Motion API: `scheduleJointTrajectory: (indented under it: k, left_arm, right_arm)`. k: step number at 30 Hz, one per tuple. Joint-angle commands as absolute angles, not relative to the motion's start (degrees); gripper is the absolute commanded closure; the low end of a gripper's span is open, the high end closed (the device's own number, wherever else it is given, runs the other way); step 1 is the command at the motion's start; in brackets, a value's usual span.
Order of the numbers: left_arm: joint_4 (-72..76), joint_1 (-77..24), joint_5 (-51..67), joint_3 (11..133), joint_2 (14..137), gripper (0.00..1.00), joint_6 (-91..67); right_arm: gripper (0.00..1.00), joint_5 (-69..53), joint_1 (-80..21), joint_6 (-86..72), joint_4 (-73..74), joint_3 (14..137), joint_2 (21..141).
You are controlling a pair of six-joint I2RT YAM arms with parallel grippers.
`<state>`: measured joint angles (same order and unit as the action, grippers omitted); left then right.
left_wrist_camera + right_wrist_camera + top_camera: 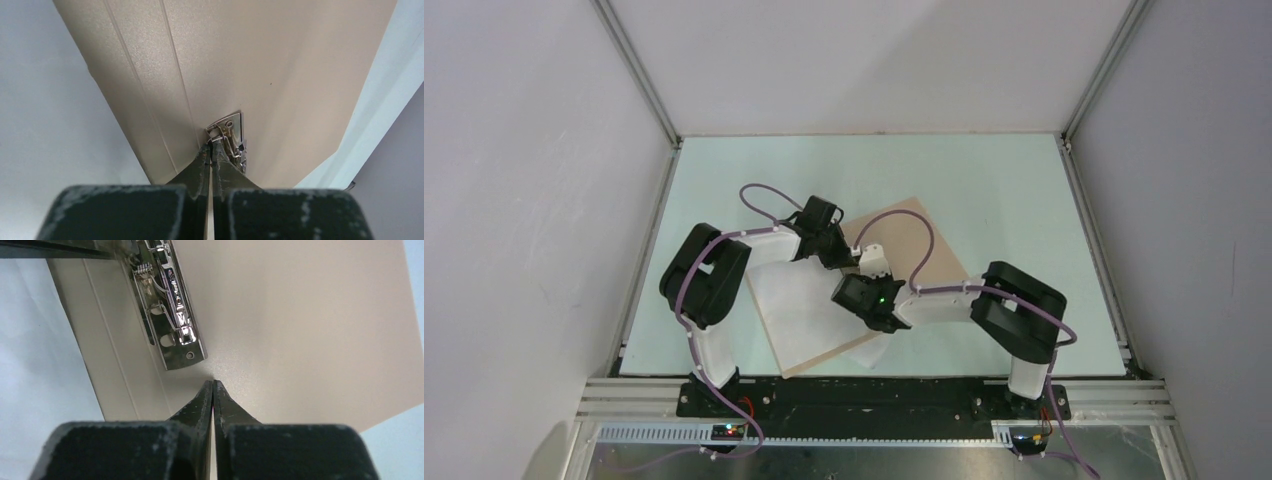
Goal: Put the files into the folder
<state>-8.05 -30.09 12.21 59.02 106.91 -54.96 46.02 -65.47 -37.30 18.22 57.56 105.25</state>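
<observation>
The tan folder (904,240) lies open and flat in the middle of the table, its inner face up in both wrist views (280,60) (310,315). Its metal clip (229,132) (170,305) sits beside the spine creases. My left gripper (854,262) (212,145) is shut, its tips touching the clip's wire lever. My right gripper (858,287) (213,382) is shut, tips pressed on the folder just below the clip's end. The white files (776,285) (50,125) (35,365) lie on the folder's left part. A white corner pokes out at the near edge (876,355).
The pale green table (984,180) is walled by white panels on the left, back and right, with metal rails along its edges. Both arms bend over the folder from the near edge.
</observation>
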Motion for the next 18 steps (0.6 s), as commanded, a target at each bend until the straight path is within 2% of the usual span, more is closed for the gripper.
scheduleJointTrajectory:
  k: [1, 6, 9, 18]
  left_arm:
    - [-22.6, -29.4, 5.8, 55.7, 109.5, 1.00, -49.0]
    - [-22.6, -29.6, 5.9, 56.5, 108.8, 1.00, -48.8]
    - [-22.6, -30.3, 6.2, 57.4, 108.2, 1.00, -47.7]
    - [-24.3, -33.2, 9.5, 67.3, 110.9, 1.00, -43.7]
  right_arm:
    - [0.93, 30.8, -62.1, -34.9, 19.3, 53.7, 103.6]
    - [0.80, 22.5, -57.6, -34.0, 16.8, 53.6, 96.8]
    - [0.75, 17.1, -54.9, -33.6, 14.1, 53.7, 94.1]
    - [0.74, 0.0, -47.5, -34.7, 9.1, 53.7, 90.9]
